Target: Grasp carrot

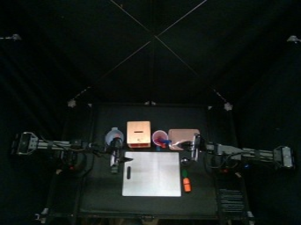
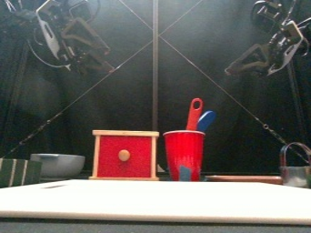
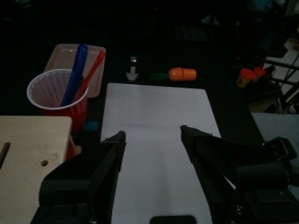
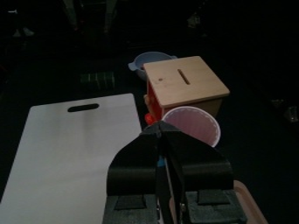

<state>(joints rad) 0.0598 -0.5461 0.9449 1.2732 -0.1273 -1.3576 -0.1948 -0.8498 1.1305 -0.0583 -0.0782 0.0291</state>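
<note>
The carrot (image 1: 186,185) is a small orange stick lying on the black table just off the right edge of the white board (image 1: 154,173), near the board's front corner. In the left wrist view the carrot (image 3: 179,74) lies beyond the board's (image 3: 158,131) far edge. My left gripper (image 3: 149,136) hangs open above the board with nothing between its jaws. My right gripper (image 4: 162,131) is shut and empty, raised near the red cup (image 4: 193,125). Both grippers are well clear of the carrot. The front view does not show the carrot.
Behind the board stand a wooden box (image 1: 141,136), a red cup (image 2: 184,155) holding a red and a blue utensil, and a flat tan tray (image 1: 184,136). A grey bowl (image 2: 58,164) sits at the left and a small silvery pail at the right.
</note>
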